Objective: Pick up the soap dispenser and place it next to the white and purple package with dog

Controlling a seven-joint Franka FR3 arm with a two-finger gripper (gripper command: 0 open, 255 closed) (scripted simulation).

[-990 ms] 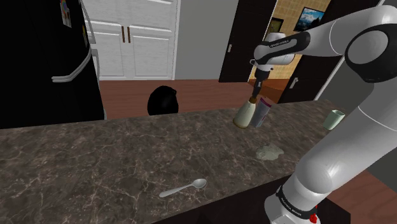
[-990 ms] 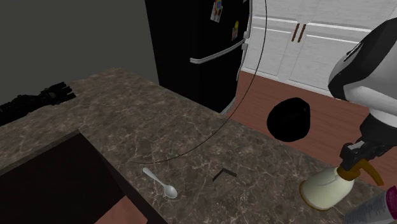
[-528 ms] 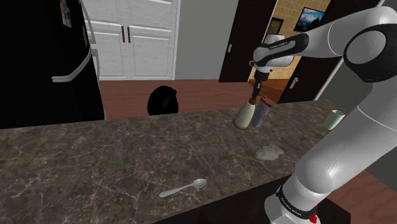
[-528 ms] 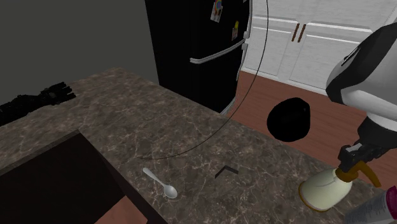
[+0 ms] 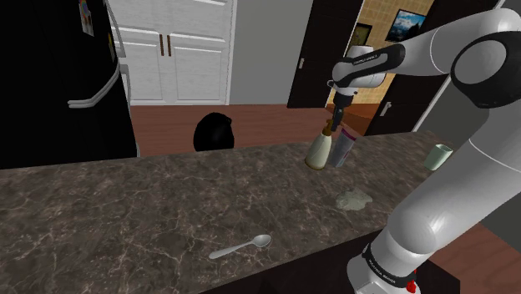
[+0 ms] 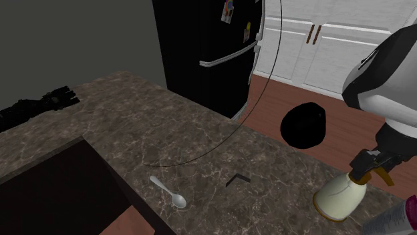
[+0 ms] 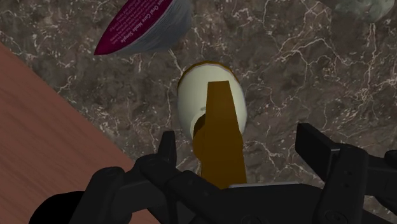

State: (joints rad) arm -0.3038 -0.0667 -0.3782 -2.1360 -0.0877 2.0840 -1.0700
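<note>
Two tool point(image 7: 240, 140) fingers point(image 7: 316, 147) straddle the soap dispenser point(image 7: 191, 100).

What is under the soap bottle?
The soap bottle stands on the dark marbled counter. The patch right under its base is covered by the bottle itself, so it cannot be seen. The open gripper hangs over its brown pump.

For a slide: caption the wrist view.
Open hand over the cream soap dispenser, standing beside the purple-and-white package on dark countertop.
</note>
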